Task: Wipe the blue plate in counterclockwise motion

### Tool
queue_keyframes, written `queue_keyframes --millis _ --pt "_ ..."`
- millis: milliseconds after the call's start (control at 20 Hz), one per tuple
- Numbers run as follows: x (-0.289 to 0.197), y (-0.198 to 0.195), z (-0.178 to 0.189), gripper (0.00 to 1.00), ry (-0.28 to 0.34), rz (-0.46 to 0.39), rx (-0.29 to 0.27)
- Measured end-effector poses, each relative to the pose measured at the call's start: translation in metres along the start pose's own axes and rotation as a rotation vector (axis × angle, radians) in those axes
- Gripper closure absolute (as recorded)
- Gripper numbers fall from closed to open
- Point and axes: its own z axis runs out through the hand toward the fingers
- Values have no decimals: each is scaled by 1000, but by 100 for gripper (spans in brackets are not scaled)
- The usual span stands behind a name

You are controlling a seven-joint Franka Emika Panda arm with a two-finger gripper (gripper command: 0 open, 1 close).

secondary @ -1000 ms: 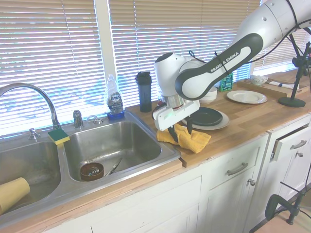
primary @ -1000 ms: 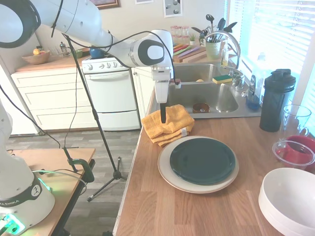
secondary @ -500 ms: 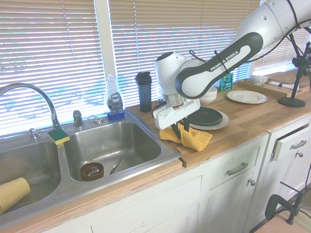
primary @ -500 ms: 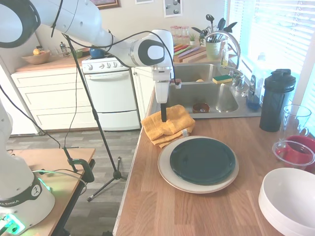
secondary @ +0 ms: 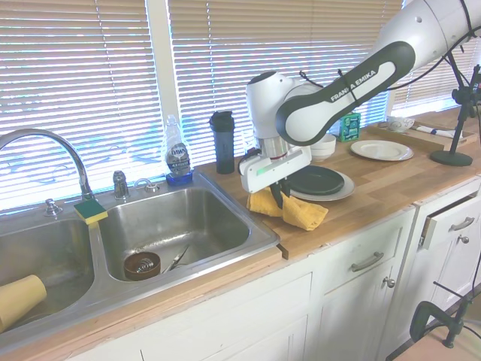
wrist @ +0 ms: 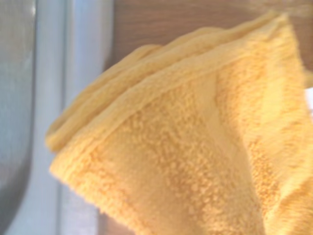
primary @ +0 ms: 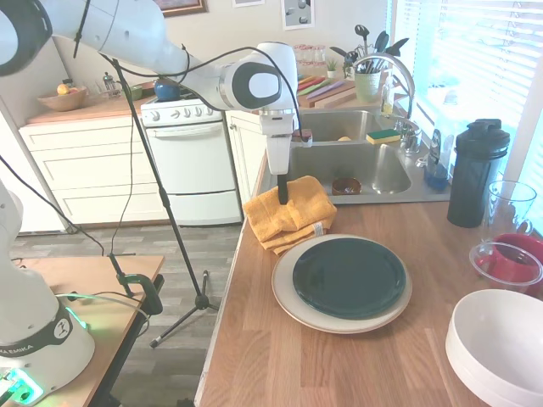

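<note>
The blue plate [primary: 349, 277] is a very dark, glossy round plate that lies on a larger beige plate [primary: 287, 298] on the wooden counter; it also shows in the second exterior view as the blue plate [secondary: 316, 180]. A folded yellow towel [primary: 289, 217] sits between the plates and the sink, its upper fold pulled up. My gripper [primary: 282, 197] points straight down and is shut on that raised fold, left of and behind the plate. In the second exterior view the gripper [secondary: 277, 198] pinches the towel [secondary: 299, 212]. The wrist view is filled by the towel [wrist: 195, 161].
The steel sink [primary: 365, 165] lies just behind the towel, with a sponge [primary: 383, 136] on its divider. A black bottle [primary: 473, 174], a glass jug [primary: 507, 208], a red cup [primary: 513, 263] and stacked white bowls [primary: 501, 343] stand right of the plates.
The gripper has risen a little with the towel's fold in it, so the cloth now stands higher off the counter. The plates have not moved.
</note>
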Motion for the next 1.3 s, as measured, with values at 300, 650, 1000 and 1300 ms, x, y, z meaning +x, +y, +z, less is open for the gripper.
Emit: queue_keyframes --millis 300,650,1000,1300 --pt "30 32 -36 100 -9 4 58" --pt "93 63 -78 100 -39 50 104" --pt "169 92 -113 100 -89 99 139" --pt "230 124 -126 100 -134 143 156"
